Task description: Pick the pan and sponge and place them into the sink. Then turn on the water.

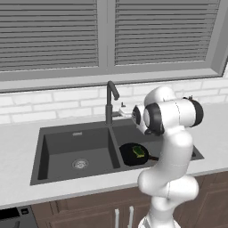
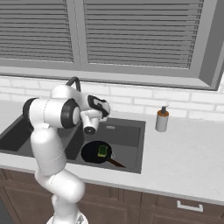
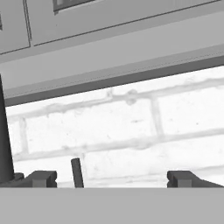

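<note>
The black pan (image 1: 130, 155) (image 2: 92, 153) lies in the right basin of the dark grey sink (image 1: 67, 133) (image 2: 131, 127), its handle pointing toward the front right. The yellow and green sponge (image 1: 140, 152) (image 2: 103, 150) rests inside the pan. My gripper (image 3: 112, 179) (image 1: 124, 110) hangs above the right basin, just right of the tall dark faucet (image 1: 109, 101) (image 3: 4, 131), facing the white brick wall. Its fingertips (image 3: 41, 178) stand wide open with nothing between them. A thin dark faucet lever (image 3: 77, 172) rises close ahead, toward the left fingertip. No water falls from the spout.
A soap dispenser (image 2: 162, 119) stands on the counter (image 2: 188, 153) right of the sink. The left basin (image 1: 75, 151) holds just its round drain. A window sill and closed blinds run above the brick backsplash. My own arm rises in front of the right basin.
</note>
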